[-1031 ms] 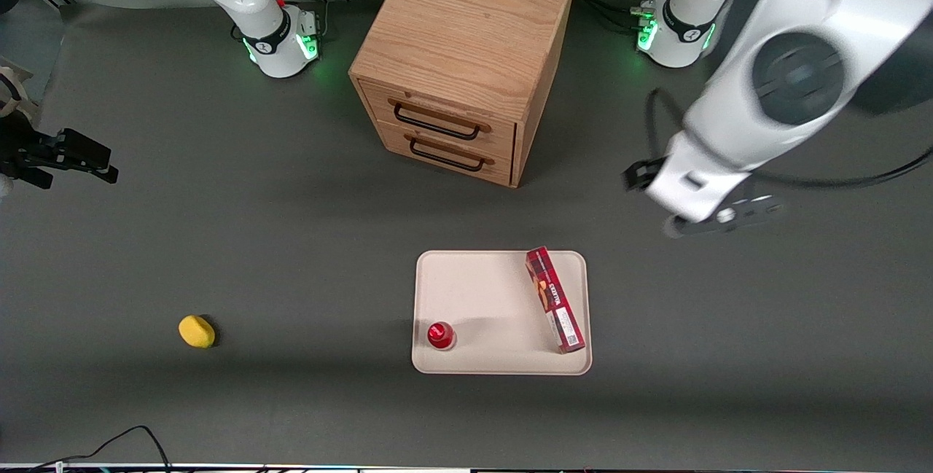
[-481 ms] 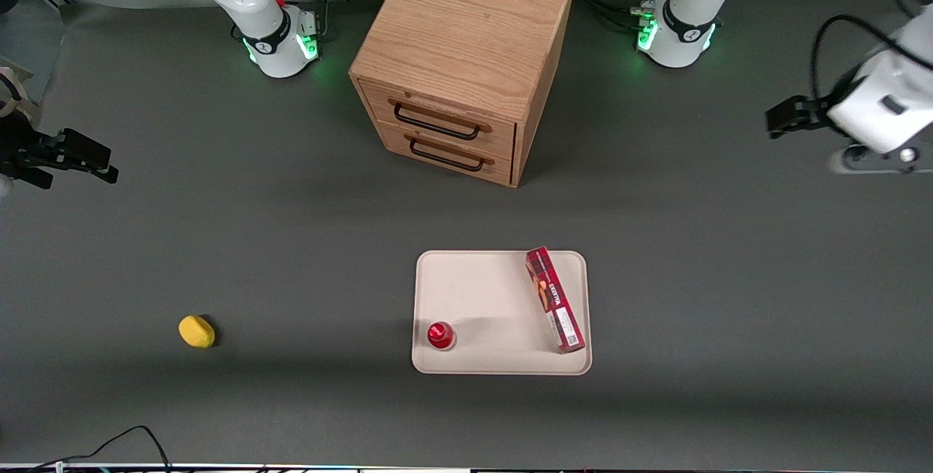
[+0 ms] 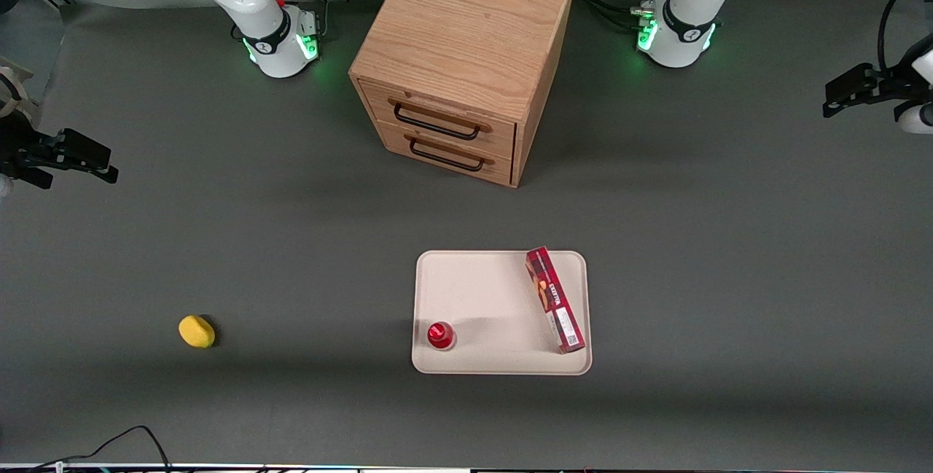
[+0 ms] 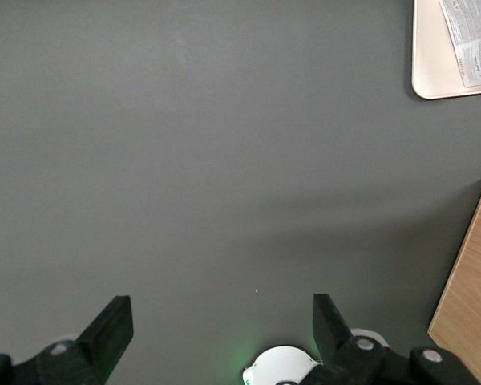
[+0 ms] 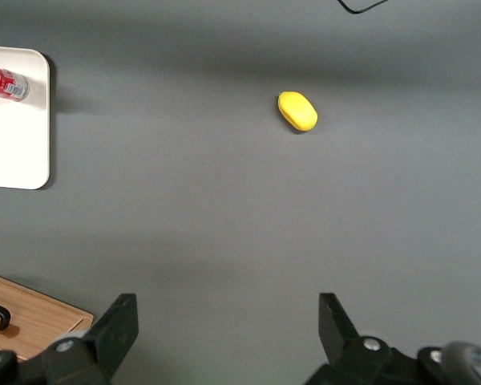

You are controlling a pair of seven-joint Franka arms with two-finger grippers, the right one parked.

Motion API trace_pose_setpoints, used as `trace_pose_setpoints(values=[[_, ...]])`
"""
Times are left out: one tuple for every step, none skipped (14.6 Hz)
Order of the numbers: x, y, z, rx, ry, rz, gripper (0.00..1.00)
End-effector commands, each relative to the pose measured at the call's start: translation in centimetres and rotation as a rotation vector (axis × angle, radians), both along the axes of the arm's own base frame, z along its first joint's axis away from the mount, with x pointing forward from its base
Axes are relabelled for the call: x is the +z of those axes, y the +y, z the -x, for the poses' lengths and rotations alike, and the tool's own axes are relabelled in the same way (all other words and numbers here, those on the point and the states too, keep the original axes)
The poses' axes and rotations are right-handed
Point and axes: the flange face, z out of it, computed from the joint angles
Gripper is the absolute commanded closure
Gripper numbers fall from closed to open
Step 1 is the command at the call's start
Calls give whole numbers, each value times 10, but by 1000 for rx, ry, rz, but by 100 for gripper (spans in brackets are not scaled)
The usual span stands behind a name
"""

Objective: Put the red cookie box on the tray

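Observation:
The red cookie box (image 3: 555, 299) lies flat on the cream-white tray (image 3: 488, 291), along the tray's edge toward the working arm's end. The box's white label end (image 4: 473, 40) and a tray corner (image 4: 433, 64) also show in the left wrist view. My left gripper (image 3: 838, 98) hangs far from the tray, at the working arm's end of the table and farther from the front camera than the tray. It (image 4: 220, 309) is open, with only bare grey table between its fingers.
A small red-capped bottle (image 3: 440, 334) stands on the tray's near corner. The wooden two-drawer cabinet (image 3: 463, 57) stands farther from the camera than the tray. A yellow item (image 3: 197, 331) lies toward the parked arm's end. A black cable (image 3: 138, 436) lies by the near edge.
My left arm has swung away from beside the tray toward the working arm's end of the table and farther from the camera. The box and tray have not moved.

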Motion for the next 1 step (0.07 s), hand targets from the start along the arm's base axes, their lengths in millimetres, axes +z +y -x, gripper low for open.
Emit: trace_pose_setpoints(values=[[1,-2,1,-13,-17,-4,0]])
